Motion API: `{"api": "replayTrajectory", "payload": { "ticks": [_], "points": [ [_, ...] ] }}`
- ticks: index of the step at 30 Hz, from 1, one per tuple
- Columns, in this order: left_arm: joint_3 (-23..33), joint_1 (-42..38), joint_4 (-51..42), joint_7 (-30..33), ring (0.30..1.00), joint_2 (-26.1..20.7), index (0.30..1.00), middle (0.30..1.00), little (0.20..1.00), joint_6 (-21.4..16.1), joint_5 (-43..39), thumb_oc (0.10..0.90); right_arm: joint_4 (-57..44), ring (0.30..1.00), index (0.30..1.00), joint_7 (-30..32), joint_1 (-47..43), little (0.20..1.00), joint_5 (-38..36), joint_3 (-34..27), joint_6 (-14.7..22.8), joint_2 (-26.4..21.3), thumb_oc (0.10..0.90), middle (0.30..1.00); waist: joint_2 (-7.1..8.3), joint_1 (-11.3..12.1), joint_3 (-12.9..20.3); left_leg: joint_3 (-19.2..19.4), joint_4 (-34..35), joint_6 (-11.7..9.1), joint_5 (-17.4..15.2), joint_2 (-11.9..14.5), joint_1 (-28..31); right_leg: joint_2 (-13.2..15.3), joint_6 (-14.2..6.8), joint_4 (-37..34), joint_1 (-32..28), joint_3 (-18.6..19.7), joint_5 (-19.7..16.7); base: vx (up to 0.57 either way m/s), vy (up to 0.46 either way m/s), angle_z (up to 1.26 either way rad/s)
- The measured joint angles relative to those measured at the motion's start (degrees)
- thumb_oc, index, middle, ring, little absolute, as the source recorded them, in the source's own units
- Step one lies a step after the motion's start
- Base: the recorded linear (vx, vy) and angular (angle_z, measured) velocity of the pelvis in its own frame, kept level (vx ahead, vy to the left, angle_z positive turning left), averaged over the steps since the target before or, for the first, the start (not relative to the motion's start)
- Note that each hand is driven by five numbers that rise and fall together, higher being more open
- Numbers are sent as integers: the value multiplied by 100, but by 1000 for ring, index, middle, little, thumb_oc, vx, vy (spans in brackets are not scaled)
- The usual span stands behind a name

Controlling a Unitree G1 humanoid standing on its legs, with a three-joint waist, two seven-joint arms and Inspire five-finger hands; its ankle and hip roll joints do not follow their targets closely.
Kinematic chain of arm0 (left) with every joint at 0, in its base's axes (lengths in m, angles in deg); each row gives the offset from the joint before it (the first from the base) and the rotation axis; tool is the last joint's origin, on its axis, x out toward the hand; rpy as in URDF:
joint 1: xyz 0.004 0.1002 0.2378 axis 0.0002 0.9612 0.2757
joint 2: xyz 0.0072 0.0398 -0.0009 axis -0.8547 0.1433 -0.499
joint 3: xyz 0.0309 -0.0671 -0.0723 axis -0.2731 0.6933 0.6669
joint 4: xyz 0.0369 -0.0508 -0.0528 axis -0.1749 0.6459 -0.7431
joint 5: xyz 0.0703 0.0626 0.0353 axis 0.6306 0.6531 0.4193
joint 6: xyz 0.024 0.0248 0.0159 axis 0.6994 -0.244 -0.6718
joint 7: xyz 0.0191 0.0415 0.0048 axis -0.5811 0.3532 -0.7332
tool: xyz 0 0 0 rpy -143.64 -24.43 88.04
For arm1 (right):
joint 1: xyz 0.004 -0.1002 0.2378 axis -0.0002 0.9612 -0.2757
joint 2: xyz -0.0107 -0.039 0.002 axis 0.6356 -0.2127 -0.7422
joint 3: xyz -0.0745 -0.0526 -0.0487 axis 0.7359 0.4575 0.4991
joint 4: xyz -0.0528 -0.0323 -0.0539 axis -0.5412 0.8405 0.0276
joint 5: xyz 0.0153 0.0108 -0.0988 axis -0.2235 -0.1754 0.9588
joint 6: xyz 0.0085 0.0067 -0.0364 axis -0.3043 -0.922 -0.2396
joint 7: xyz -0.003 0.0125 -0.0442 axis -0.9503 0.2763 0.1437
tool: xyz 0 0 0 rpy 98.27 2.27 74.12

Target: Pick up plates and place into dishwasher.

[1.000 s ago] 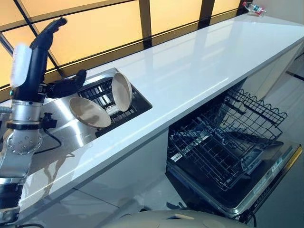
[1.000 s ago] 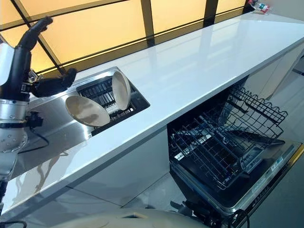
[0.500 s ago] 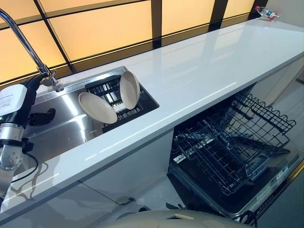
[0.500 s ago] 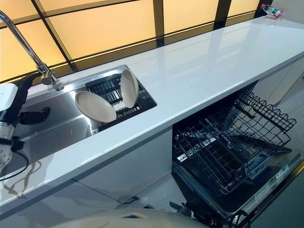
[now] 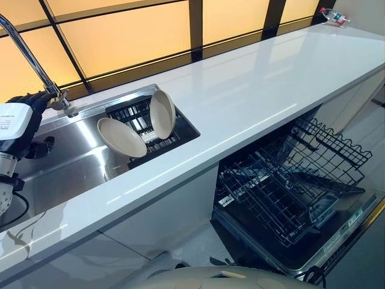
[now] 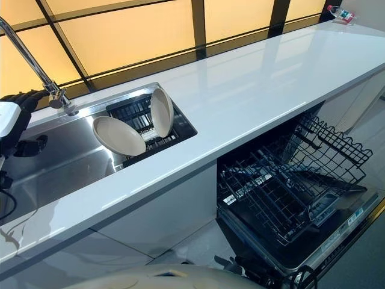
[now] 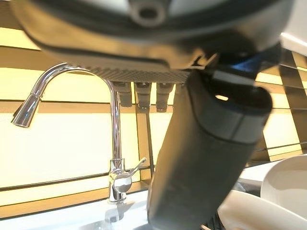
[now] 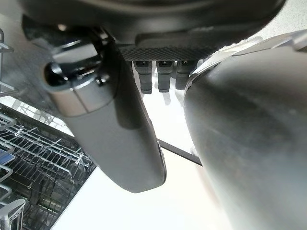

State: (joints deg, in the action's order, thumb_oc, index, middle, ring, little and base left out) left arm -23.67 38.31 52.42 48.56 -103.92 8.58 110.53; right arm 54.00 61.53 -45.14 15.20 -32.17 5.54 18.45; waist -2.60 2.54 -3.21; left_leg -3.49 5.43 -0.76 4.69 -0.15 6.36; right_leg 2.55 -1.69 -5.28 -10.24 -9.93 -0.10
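Observation:
Two beige plates stand in a black rack (image 5: 141, 117) at the right end of the sink (image 5: 72, 165). One plate (image 5: 121, 137) leans low towards the basin; the other plate (image 5: 162, 114) stands almost upright behind it. Both plates show past the thumb in the left wrist view, the upright one (image 7: 288, 184) and the leaning one (image 7: 254, 216). My left hand (image 5: 21, 123) hangs at the far left over the sink, by the tap's base, open and empty, well apart from the plates. My right hand (image 8: 115, 124) is open and empty, down beside the dishwasher rack (image 8: 29, 177).
The dishwasher (image 5: 301, 235) under the counter is open, its wire lower rack (image 5: 289, 174) pulled out and bare. A tall chrome tap (image 5: 27, 57) rises behind the sink. The long white countertop (image 5: 258, 78) runs right, with a small item (image 5: 332, 15) at its far end.
My left arm has come down from a raised pose in front of the rack to the far left over the sink. The camera has shifted a little. The plates have not moved.

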Motion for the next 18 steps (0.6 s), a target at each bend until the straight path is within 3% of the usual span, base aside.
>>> {"api": "replayTrajectory", "payload": {
  "ticks": [7, 13, 18],
  "points": [
    [-546, -66, -10, -18, 900, -167, 900, 900, 900, -122, 300, 800, 50, 900, 900, -43, -64, 900, 36, -1, 2, -2, 800, 900, 10, -67, 7, 3, 0, -1, 1, 0, 0, 0, -2, 3, 1, 4, 1, 0, 0, 0],
    [-1017, -226, -230, -387, 900, -168, 900, 900, 900, -146, 739, 800, 113, 900, 900, -83, -106, 900, 140, -37, 3, -2, 800, 900, 12, -141, 8, 26, -1, -2, 2, -2, 18, -4, 3, 3, 16, 24, -4, 2, 1, -1],
    [-1117, -420, -239, -483, 900, -169, 900, 900, 900, -144, 758, 800, 123, 900, 900, -95, -104, 900, 143, -71, 3, -1, 800, 900, 11, -165, 8, 44, 0, -4, 2, 0, 26, -9, 3, 3, 16, 40, -4, 0, 0, 0]
  ]
}}
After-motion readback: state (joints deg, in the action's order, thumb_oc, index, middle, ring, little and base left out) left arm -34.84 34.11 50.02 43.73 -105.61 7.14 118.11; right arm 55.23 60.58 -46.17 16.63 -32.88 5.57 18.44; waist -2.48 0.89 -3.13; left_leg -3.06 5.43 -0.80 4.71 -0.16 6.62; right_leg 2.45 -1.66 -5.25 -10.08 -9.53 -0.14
